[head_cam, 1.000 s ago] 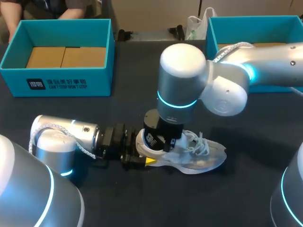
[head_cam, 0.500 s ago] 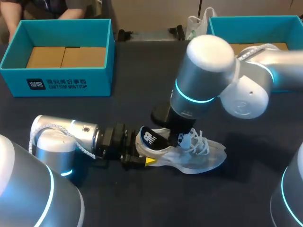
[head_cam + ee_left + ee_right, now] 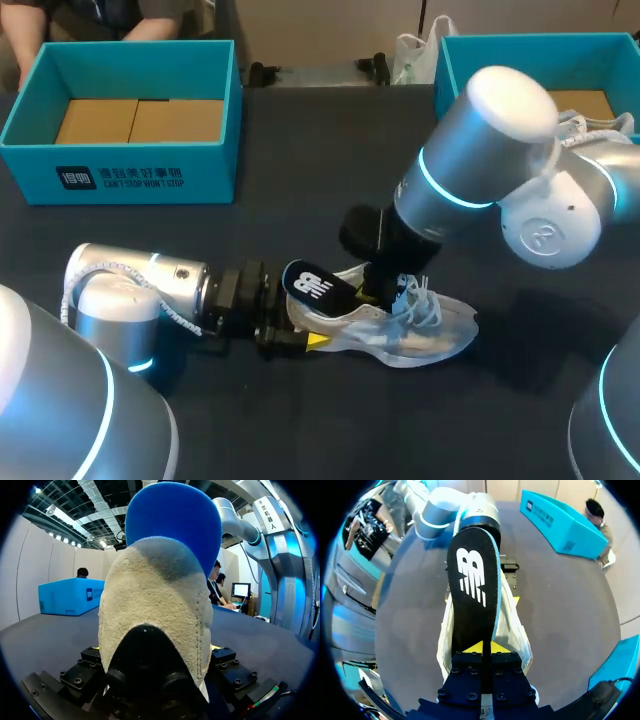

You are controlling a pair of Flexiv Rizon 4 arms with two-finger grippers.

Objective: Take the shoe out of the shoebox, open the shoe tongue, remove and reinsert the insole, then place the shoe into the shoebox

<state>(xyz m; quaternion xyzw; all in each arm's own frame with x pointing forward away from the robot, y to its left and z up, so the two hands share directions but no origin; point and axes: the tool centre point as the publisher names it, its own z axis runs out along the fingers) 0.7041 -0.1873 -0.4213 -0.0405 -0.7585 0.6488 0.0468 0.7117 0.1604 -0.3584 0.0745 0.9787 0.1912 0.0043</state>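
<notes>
A pale, see-through shoe (image 3: 425, 330) with white laces lies on its sole on the dark table, toe pointing right. My left gripper (image 3: 290, 328) is shut on its heel from the left; in the left wrist view the beige heel (image 3: 155, 605) fills the space between the wide-set fingers. My right gripper (image 3: 372, 290) comes down over the shoe's opening and is shut on the middle of the black insole (image 3: 312, 288). The insole (image 3: 472, 580) has a white logo and slants up out of the shoe (image 3: 515, 630) towards the heel. Its blue underside (image 3: 175, 520) rises above the heel.
One teal shoebox (image 3: 120, 160) stands open at the back left with brown card inside. A second teal box (image 3: 450, 75) is at the back right, partly behind my right arm. A white plastic bag (image 3: 412, 55) lies between them at the far edge.
My right arm has swung to the right and tilted, drawing the insole up and partly out of the shoe. The left arm and the shoe have stayed put.
</notes>
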